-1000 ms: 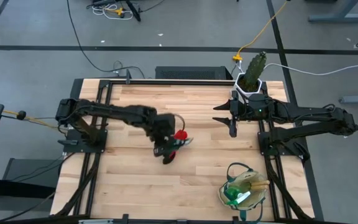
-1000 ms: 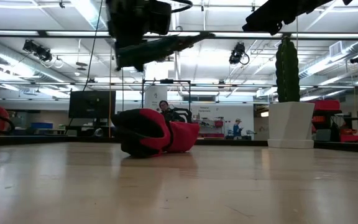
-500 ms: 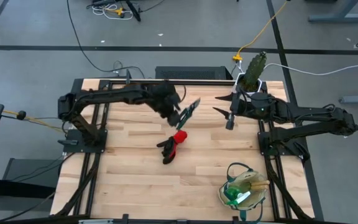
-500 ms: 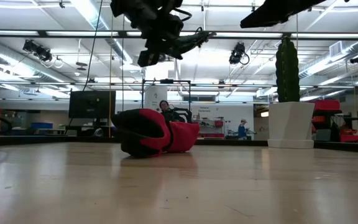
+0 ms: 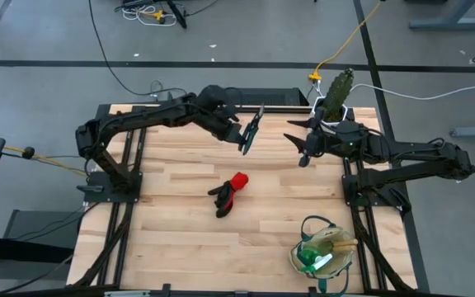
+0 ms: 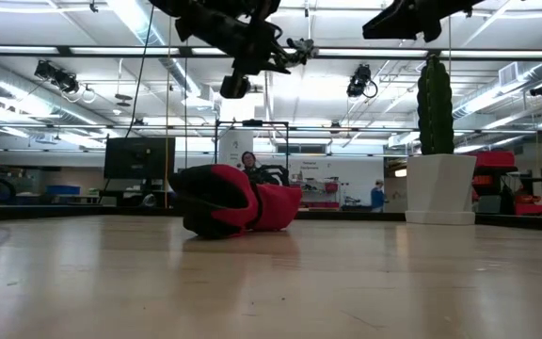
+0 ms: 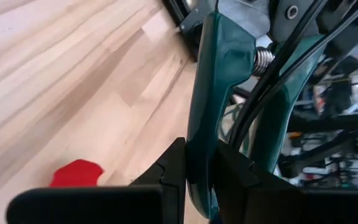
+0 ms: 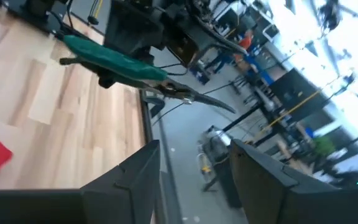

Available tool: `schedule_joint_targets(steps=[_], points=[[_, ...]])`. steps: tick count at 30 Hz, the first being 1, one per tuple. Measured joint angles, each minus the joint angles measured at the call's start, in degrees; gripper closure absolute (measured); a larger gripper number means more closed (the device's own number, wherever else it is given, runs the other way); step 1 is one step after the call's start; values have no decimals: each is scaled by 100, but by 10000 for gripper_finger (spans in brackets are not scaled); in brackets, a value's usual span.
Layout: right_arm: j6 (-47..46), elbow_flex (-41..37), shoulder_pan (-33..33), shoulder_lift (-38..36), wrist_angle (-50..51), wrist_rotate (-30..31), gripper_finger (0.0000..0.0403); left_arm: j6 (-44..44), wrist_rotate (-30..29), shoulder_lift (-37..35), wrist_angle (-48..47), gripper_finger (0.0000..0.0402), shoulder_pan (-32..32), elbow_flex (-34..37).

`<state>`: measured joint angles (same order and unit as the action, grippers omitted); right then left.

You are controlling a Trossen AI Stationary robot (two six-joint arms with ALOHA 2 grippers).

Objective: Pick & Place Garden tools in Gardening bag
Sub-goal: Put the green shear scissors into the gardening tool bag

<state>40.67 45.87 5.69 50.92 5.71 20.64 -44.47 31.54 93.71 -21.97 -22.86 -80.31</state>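
Note:
My left gripper (image 5: 239,134) is high over the far middle of the table, shut on the green-handled pruners (image 5: 252,130), which also show in the low view (image 6: 294,49) and the right wrist view (image 8: 120,61). My right gripper (image 5: 302,147) hovers open a short way to their right, near the cactus pot, and holds nothing. The red-and-black gloves (image 5: 229,191) lie in a heap on the table's middle. The gardening bag (image 5: 324,252) stands at the near right, with the spray bottle (image 5: 313,260) and the wooden-handled trowel (image 5: 336,241) inside. My left gripper pinches the pruners' green handles (image 7: 199,146) between its two fingers (image 7: 173,171), back from the spring and pivot. The pruners stick out past the fingertips, lifted clear of the table.
A green cactus in a white pot (image 5: 335,97) stands at the far right corner, just behind my right gripper. Bare wood lies left of and in front of the gloves. Dark frame rails (image 5: 361,223) run along the table's left and right sides.
My left gripper has carried the pruners from over the gloves toward the table's far edge and rightward, rising and rolling, and now has them close to my right gripper. My right gripper has rolled in place. The gloves have stayed put.

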Motion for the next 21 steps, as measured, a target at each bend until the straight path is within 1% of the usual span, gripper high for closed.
schedule_joint_targets(steps=[4,9,13,17,21], points=[[760,0,0,0,-158,-4,206,-230,204,2,413,343,-25,0],[1691,-2,0,0,-585,-6,206,-602,403,2,937,343,-23,-2],[1890,-2,0,0,-913,-18,206,-870,456,2,1325,343,-23,-2],[1877,-2,-1,0,-999,-70,206,-900,241,2,1415,343,-23,-2],[1877,-2,-1,0,-996,-70,206,-899,-246,2,1418,343,-23,-2]])
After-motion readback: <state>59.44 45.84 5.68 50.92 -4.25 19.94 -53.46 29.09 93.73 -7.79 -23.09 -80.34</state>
